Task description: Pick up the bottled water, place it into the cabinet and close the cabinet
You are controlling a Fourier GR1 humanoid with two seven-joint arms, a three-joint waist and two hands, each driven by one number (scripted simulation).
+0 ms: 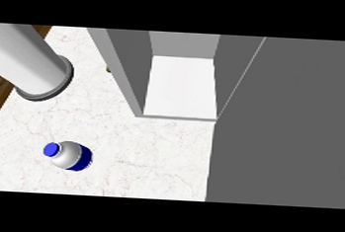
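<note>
No fingers or hands are seen in the head view, so how far they are open, or whether anything is held, cannot be told. The bottle [69, 155] is seen from above on the white marble counter [130, 150], blue cap toward the left, well apart from the cabinet [181, 74]. The cabinet is open, its white shelf exposed, with its grey door [292, 124] swung out at the right. A grey cylinder [28, 63] is seen at upper left.
</note>
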